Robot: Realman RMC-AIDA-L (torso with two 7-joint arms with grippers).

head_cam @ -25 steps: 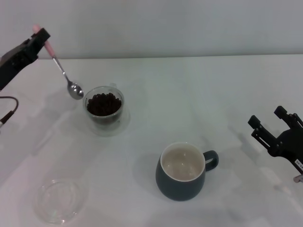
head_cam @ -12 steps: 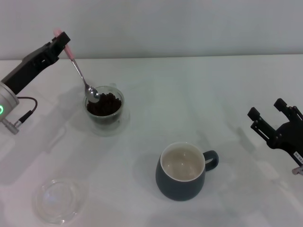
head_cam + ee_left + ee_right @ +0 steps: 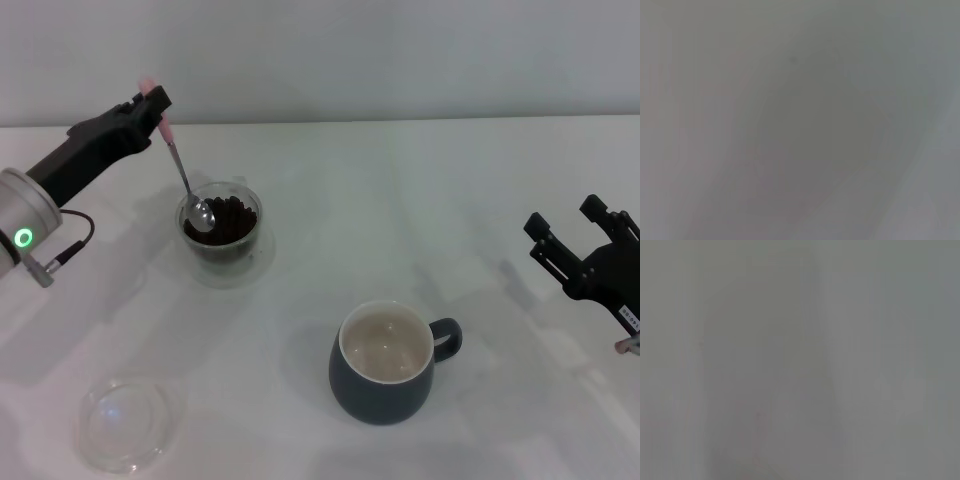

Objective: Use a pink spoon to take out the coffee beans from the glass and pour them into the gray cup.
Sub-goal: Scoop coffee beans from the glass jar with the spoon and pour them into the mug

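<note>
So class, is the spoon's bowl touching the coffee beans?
Touching: in the head view the pink spoon, held by the left tool, rests its bowl on the coffee beans.

Shallow clear round dish (image 3: 128, 423) on the white table (image 3: 400, 200), near its front left edge.

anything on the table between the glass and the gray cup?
No. In the head view the stretch of white table from the glass to the gray cup is bare.
</note>
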